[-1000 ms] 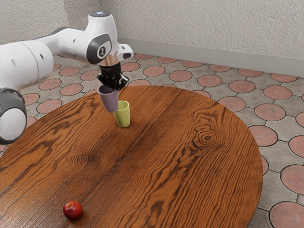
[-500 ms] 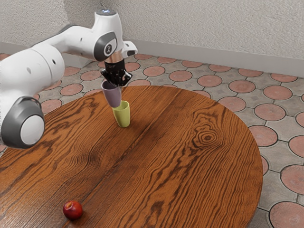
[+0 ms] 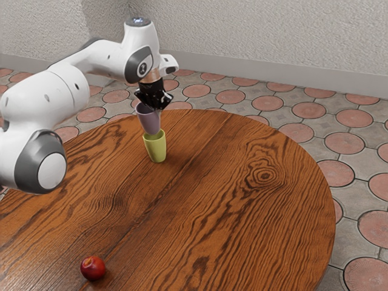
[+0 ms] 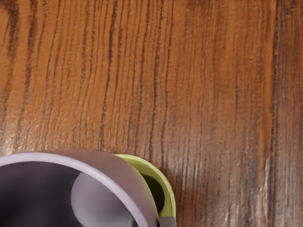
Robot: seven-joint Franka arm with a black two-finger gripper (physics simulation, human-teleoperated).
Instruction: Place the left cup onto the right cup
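My black gripper (image 3: pixel 151 102) is shut on the rim of a purple cup (image 3: pixel 149 120), which hangs upright just over the mouth of a yellow-green cup (image 3: pixel 156 147). The yellow-green cup stands upright on the round wooden table (image 3: pixel 242 200), toward its far edge. The purple cup's base sits right at the green cup's rim; I cannot tell whether they touch. In the wrist view the purple cup (image 4: pixel 66 189) is large under my hand and covers most of the yellow-green cup (image 4: pixel 154 182), whose rim peeks out beside it.
A red apple (image 3: pixel 93 267) lies near the table's front edge at the exterior view's left. Behind the table is a tiled floor (image 3: pixel 291 109) and a pale wall.
My gripper has carried the purple cup toward the exterior view's right and away from the camera. From beside the yellow-green cup it has come to sit over that cup's mouth.
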